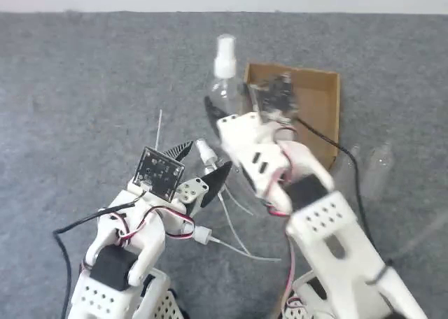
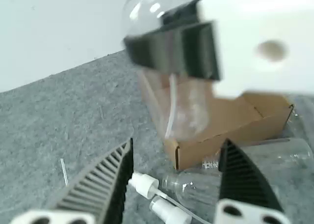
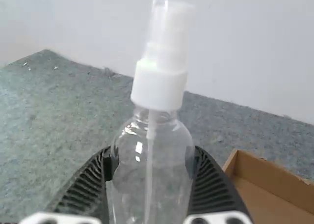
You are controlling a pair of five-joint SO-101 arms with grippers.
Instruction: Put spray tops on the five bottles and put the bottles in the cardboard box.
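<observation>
Cardboard box, brown and open-topped (image 1: 318, 116), sits at the far side of a grey carpeted table (image 1: 84, 74). The white right arm (image 1: 280, 165) is extended toward it. The right jaws are clamped around a clear plastic bottle with a white spray top (image 3: 152, 155), held upright just beside the box. The white left arm (image 1: 140, 235) is nearer, with the left jaws spread wide and gripping nothing. Two clear uncapped bottles (image 1: 378, 166) stand at the box's other side. Below the left jaws lie another clear bottle on its side (image 2: 196, 187) and two loose white spray tops (image 2: 144, 183).
</observation>
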